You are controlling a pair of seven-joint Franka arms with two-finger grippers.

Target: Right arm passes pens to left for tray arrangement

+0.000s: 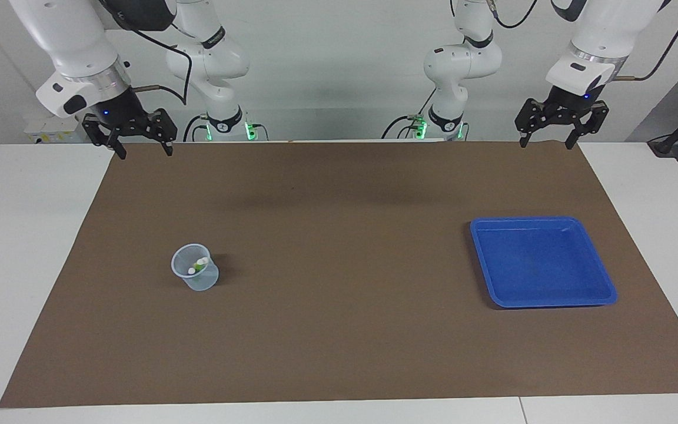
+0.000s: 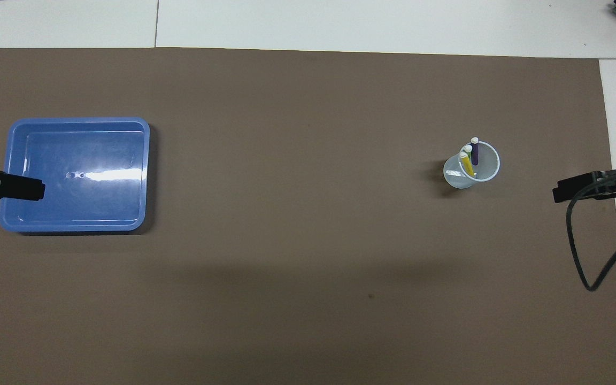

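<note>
You see three thin pens standing in a see-through cup, their bottoms blurry; the smooth blue square tray sits well apart. Both grippers, left and right, hang with jaws apart.

- A white table is covered over most of its top by a brown mat.
- A blue tray is set flat on the mat, toward the left arm's end.
- A translucent cup is stood on the mat toward the right arm's end (well apart from the tray), with the pens held upright in it.
</note>
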